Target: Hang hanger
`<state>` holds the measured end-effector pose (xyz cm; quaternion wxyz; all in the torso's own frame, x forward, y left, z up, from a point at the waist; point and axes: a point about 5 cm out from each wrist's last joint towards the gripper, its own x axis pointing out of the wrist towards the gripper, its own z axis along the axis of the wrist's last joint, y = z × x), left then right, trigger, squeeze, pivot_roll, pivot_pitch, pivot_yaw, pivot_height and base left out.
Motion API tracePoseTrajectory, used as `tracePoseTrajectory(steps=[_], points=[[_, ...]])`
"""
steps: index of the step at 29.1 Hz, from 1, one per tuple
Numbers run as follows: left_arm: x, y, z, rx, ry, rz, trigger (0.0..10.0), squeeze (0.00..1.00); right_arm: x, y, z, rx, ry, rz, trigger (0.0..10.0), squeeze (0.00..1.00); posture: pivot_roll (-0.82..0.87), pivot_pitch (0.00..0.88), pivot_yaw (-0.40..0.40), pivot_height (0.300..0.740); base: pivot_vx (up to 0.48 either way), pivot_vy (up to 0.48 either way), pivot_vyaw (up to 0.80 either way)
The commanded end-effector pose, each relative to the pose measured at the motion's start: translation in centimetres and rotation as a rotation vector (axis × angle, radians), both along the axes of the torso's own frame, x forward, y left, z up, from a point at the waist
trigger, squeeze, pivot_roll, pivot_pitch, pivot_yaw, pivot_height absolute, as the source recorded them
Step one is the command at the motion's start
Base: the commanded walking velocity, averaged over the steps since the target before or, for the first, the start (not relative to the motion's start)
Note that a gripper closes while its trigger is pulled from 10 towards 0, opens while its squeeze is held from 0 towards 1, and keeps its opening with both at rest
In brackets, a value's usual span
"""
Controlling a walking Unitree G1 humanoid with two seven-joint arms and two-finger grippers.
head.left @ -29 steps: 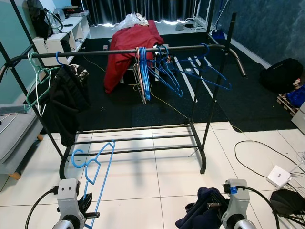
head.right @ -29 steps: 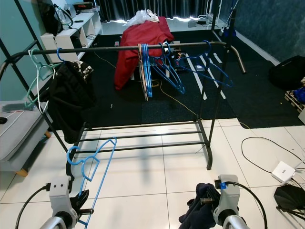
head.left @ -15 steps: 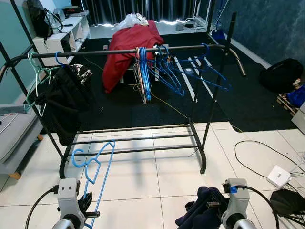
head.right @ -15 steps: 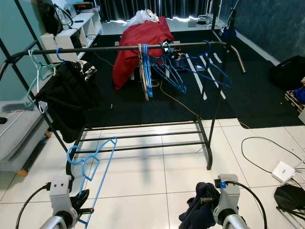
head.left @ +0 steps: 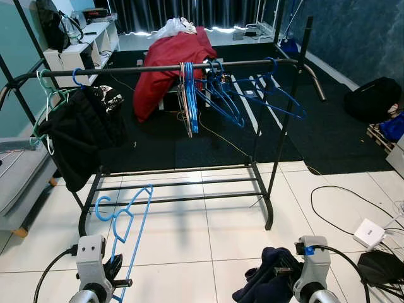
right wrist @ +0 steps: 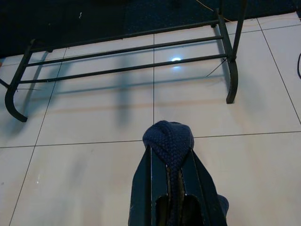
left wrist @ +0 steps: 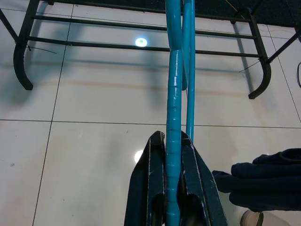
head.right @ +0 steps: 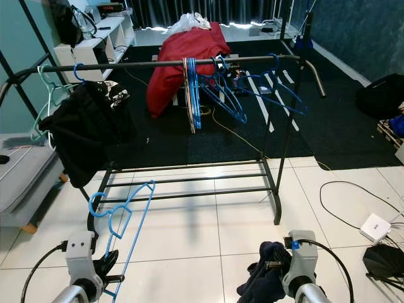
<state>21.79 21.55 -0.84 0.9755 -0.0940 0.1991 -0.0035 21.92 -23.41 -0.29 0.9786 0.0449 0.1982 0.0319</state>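
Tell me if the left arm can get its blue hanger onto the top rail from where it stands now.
Probably not yet. The left tool is shut on the blue hanger low over the tiles, while the top rail sits well above and beyond. Nothing blocks the bare stretch of rail, so raising and stepping closer should do.

A black clothes rack (head.left: pixel 268 189) stands on white tiles; the left gripper (head.left: pixel 116 275) holds a blue hanger (head.left: pixel 126 224) upright before it.
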Motion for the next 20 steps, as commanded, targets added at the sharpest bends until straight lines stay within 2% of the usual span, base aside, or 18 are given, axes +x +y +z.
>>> tracePoseTrajectory(steps=[1,8,20], points=[[-0.11,0.37,-0.14,0.000,0.013,0.010,10.0,0.00,0.21,0.17,0.10,0.012,-0.004,0.000,10.0,0.00,-0.01,0.066,0.035,0.735,0.000,0.000,0.00],[-0.02,0.37,-0.08,0.002,0.012,0.011,10.0,0.00,0.34,0.21,0.14,0.004,0.005,0.028,10.0,0.00,-0.01,0.073,0.035,0.735,0.000,0.000,0.00],[0.06,0.36,-0.05,-0.001,0.008,0.004,10.0,0.00,0.42,0.22,0.16,-0.010,0.014,0.047,10.0,0.00,-0.01,0.075,0.036,0.735,0.000,0.000,0.80]])
